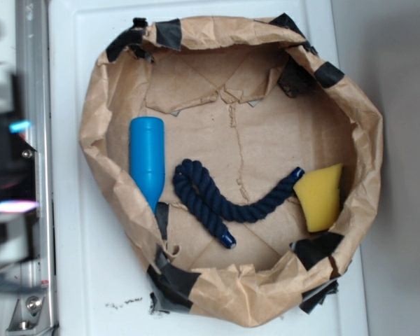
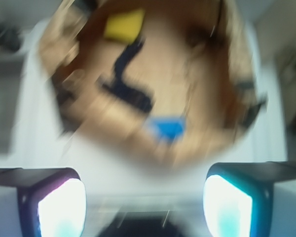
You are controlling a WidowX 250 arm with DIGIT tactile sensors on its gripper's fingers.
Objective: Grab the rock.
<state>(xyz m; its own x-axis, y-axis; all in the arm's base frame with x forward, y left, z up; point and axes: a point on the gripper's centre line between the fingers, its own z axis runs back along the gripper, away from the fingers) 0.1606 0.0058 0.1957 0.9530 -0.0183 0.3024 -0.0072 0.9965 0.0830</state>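
The rock [image 1: 295,75] is a dark, rough-edged lump against the far right inner wall of the brown paper bowl [image 1: 98,133]. In the blurred wrist view the rock [image 2: 197,37] is a dark smear at the upper right. My gripper [image 2: 145,205] is open, with its two lit fingertips [image 2: 61,207] wide apart and nothing between them. It hangs over the white surface outside the bowl, on the blue bottle's side and far from the rock. In the exterior view only a blurred part of the arm [image 1: 3,175] shows at the left edge.
Inside the bowl lie a blue bottle [image 1: 147,159], a dark blue rope [image 1: 217,199] and a yellow sponge [image 1: 320,196]. Black tape patches [image 1: 168,31] sit along the crumpled rim. The bowl rests on a white table [image 1: 70,266] with a metal rail [image 1: 35,105] on the left.
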